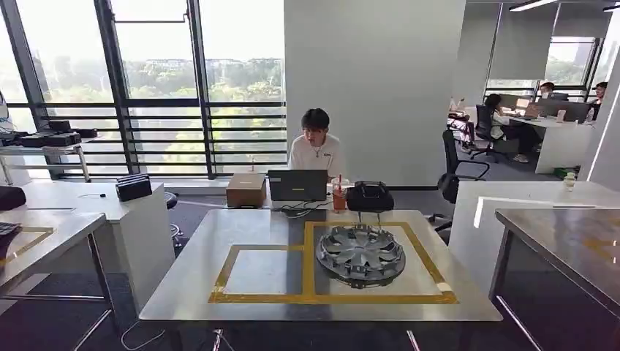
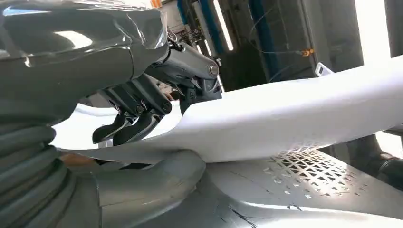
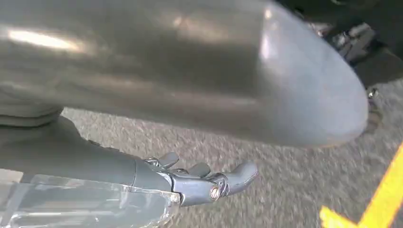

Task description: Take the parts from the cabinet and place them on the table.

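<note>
Behind the hubcap (image 1: 360, 253), a laptop (image 1: 297, 185) and a person (image 1: 316, 146).

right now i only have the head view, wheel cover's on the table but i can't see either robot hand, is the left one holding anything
Observer: Yes. In the left wrist view the left robot hand grips a thin white curved part, with dark fingers on one face and the thumb on the other.
Operator: and the right one
Observer: The right robot hand holds nothing. Its fingers are apart and it hangs over grey carpet.
Operator: anything on the floor near it
Observer: A yellow tape strip lies on the carpet near that hand.
</note>
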Action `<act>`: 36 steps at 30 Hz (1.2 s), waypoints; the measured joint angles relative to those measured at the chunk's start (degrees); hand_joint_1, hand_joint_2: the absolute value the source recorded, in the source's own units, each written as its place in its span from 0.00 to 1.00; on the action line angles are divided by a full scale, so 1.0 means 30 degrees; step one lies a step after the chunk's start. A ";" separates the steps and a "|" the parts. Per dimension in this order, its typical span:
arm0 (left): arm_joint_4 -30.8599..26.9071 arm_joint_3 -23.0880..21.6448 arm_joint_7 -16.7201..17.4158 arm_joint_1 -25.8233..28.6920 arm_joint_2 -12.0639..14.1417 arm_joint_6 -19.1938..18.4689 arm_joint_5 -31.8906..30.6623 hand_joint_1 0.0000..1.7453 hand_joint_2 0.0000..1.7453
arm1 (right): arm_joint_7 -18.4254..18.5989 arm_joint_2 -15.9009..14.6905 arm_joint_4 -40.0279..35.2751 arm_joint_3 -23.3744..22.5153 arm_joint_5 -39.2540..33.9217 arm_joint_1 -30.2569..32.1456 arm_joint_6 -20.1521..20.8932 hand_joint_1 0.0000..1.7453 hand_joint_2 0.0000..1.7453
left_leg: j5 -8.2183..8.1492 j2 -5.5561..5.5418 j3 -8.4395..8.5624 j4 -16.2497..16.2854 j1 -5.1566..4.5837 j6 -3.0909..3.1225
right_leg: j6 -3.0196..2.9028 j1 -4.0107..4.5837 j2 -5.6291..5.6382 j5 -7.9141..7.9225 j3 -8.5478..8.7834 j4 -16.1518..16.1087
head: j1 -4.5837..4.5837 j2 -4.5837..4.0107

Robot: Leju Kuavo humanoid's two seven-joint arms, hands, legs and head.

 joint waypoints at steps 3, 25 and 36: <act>-0.0044 0.0124 0.0096 0.0036 -0.0073 0.0095 -0.0051 1.00 1.00 | 0.0888 0.0109 -0.1476 -0.0511 0.0568 0.0561 0.0925 0.00 0.00 | -0.0209 0.0013 0.0140 -0.0083 0.0088 -0.0231 | -0.0558 0.0124 0.0019 -0.0227 0.0042 0.0037 | -0.0087 0.0007; 0.0619 -0.0014 0.0001 0.0162 -0.0313 0.0284 -0.0605 1.00 1.00 | -0.0205 0.0823 -0.2283 -0.1822 0.2404 0.0262 0.0633 0.00 0.00 | 0.1150 0.0222 -0.0910 -0.0204 0.0243 0.0400 | -0.0462 0.0073 0.0104 -0.3650 -0.1867 0.5831 | -0.0131 0.0015; 0.0699 -0.0065 0.0059 0.0197 -0.0313 0.0328 -0.0648 1.00 1.00 | -0.0271 0.0896 -0.2065 -0.1844 0.2440 0.0196 0.0567 0.00 0.00 | -0.0373 0.0160 0.0070 0.0226 0.0192 -0.0444 | -0.0618 -0.0110 0.0080 -0.0342 0.0192 0.0100 | -0.0066 0.0022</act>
